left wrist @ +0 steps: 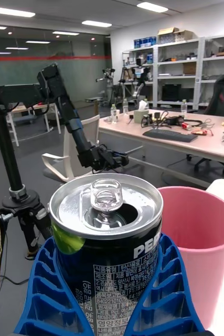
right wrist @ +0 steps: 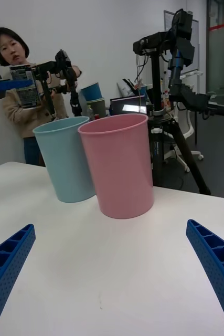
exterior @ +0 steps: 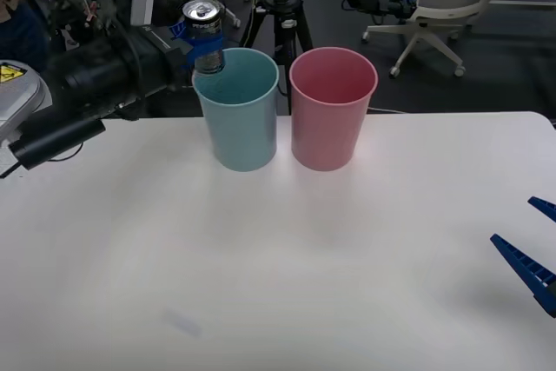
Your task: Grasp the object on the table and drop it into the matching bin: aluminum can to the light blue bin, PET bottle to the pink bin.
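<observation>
Left arm raised and gripping, right arm parked above the table.

Left arm reaches forward from the robot's left side, black forearm roughly level, wrist turned inward. Left gripper (exterior: 205, 43) has its blue ribbed fingers (left wrist: 167, 283) closed on both sides of the aluminum can (exterior: 204, 32), held upright with its top facing up. Right gripper (exterior: 534, 254) hovers at the robot's right, well above the table surface, blue fingers (right wrist: 9, 262) spread wide apart, holding nothing.
</observation>
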Tool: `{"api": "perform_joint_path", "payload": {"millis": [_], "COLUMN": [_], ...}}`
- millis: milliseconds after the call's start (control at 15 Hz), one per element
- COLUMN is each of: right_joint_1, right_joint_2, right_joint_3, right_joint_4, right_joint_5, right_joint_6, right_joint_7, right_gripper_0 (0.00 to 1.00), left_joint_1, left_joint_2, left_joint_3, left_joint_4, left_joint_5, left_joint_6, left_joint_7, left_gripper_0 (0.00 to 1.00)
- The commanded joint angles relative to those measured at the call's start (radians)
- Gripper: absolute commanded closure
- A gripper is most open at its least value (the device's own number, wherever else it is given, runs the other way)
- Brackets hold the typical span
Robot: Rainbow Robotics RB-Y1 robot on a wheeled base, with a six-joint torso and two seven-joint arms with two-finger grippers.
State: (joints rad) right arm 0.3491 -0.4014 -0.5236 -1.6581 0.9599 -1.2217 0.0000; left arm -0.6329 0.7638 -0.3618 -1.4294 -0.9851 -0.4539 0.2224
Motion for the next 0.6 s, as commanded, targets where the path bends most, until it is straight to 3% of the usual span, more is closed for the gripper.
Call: {"api": "perform_joint_path", "payload": {"millis": [67, 333, 600], "right_joint_1": [0.000, 0.000, 0.000], "right_joint_2": [0.000, 0.000, 0.000], "right_joint_3": [0.000, 0.000, 0.000], "right_joint_4": [0.000, 0.000, 0.000], "right_joint_5": [0.000, 0.000, 0.000], "right_joint_6": [0.000, 0.000, 0.000], "right_joint_7": [0.000, 0.000, 0.000], "right_gripper_0": [0.00, 0.00, 0.00], "left_joint_1": [-0.067, -0.134, -0.145], "left_joint_2": [-0.077, -0.167, -0.186], "left_joint_3": [0.000, 0.000, 0.000], "left_joint_4": [0.112, 0.241, 0.262], "left_joint_5": [-0.058, -0.090, -0.102], "left_joint_6": [-0.002, -0.002, -0.002], "left_joint_7": [-0.001, -0.009, -0.009], "left_gripper_0": [1.00, 1.00, 1.00]}}
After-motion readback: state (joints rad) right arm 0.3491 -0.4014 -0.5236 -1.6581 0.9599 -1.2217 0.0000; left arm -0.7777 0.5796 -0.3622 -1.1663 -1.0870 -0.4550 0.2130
